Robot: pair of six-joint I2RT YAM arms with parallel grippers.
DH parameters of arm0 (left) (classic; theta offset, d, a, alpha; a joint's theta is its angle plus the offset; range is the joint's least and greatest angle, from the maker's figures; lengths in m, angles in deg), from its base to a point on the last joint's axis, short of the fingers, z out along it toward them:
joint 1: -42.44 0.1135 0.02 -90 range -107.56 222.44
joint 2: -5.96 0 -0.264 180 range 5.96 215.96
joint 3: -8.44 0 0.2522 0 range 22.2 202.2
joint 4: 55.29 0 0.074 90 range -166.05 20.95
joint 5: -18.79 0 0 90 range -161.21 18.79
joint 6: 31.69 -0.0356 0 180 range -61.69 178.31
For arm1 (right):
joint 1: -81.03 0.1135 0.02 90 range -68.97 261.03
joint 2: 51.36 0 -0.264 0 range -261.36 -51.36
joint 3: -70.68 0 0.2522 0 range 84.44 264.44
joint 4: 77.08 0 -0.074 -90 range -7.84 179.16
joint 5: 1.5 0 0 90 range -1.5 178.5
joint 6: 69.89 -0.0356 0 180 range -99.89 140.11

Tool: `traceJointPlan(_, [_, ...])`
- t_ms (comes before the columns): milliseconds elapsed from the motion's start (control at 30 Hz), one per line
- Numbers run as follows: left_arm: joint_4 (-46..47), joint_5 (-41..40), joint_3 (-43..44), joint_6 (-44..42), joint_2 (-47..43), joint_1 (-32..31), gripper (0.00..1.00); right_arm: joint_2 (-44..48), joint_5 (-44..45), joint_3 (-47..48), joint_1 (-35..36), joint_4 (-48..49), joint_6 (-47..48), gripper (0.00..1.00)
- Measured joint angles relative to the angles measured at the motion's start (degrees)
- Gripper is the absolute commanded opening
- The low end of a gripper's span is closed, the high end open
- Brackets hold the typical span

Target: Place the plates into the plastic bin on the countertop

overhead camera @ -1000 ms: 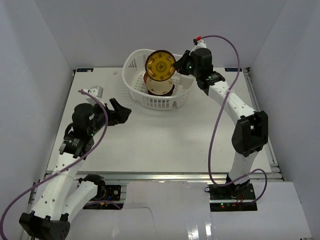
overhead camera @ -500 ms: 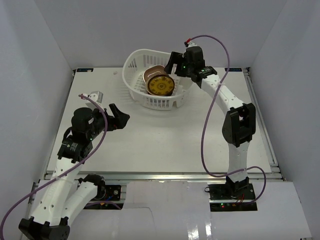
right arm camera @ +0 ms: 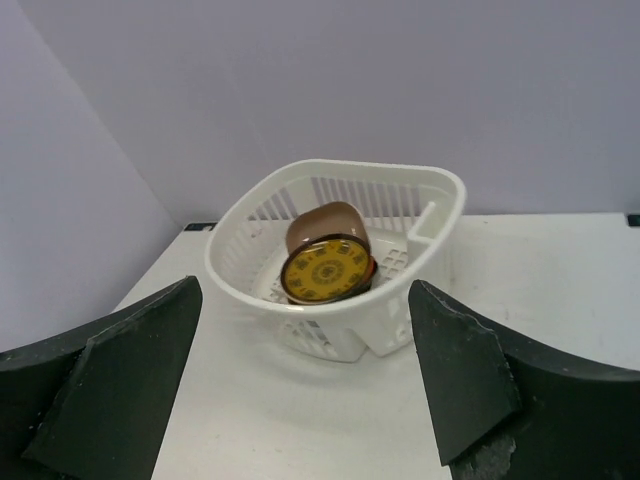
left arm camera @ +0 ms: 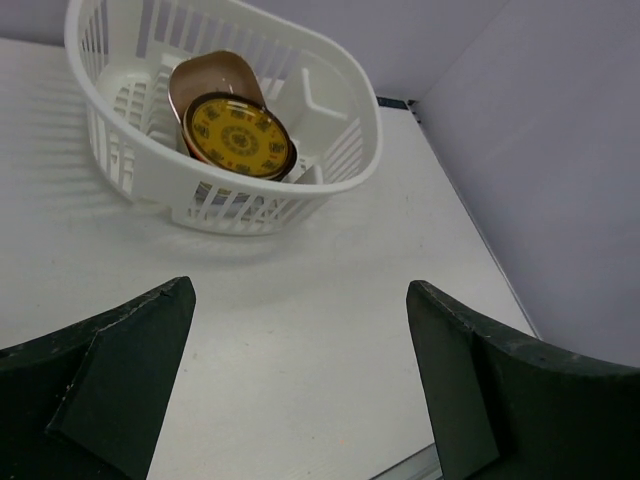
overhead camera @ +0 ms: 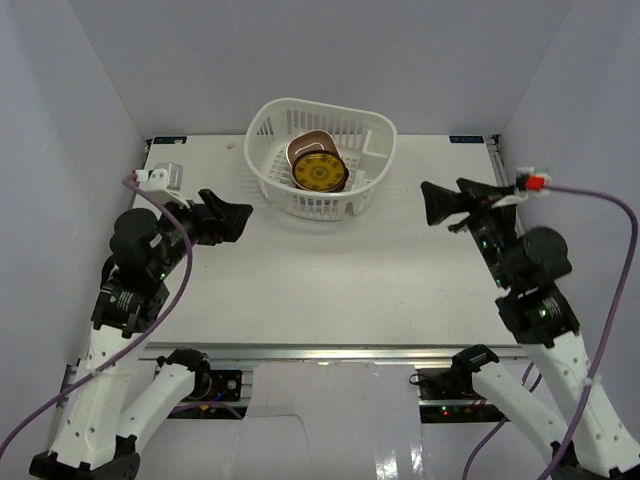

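The white plastic bin (overhead camera: 318, 205) stands at the back middle of the countertop (overhead camera: 330, 275). Inside it a patterned gold plate (overhead camera: 320, 173) leans on edge against a brown plate (overhead camera: 309, 146); other plates under them are mostly hidden. My left gripper (overhead camera: 238, 218) is open and holds nothing, left of the bin and pointing at it. My right gripper (overhead camera: 428, 203) is also open and holds nothing, right of the bin and clear of it. The left wrist view shows the bin (left arm camera: 250, 205) and gold plate (left arm camera: 238, 137) beyond my gripper (left arm camera: 298, 290). The right wrist view shows the bin (right arm camera: 340, 335) and gold plate (right arm camera: 325, 270) beyond my gripper (right arm camera: 305, 288).
White walls (overhead camera: 90, 110) close in the tabletop on the left, back and right. A metal rail (overhead camera: 320, 350) runs along the near edge. Purple cables (overhead camera: 610, 290) loop off both arms.
My right gripper opened and let the gold plate drop into the bin against the brown plate, then drew back to the right and nearer. My left arm rose.
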Motion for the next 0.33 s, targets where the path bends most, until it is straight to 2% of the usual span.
traceJointPlan(167, [0.87,-1.64,1.51,-0.74,-4.50,0.00,0.98,19.19,10.99,-16.35,0.02,0.17,-1.09,0.90])
traceJointPlan(333, [2.71,-3.10,-1.81,-0.79,-9.42,0.00,0.98,24.13,17.03,-22.16,0.00,-0.72,-1.11,0.90])
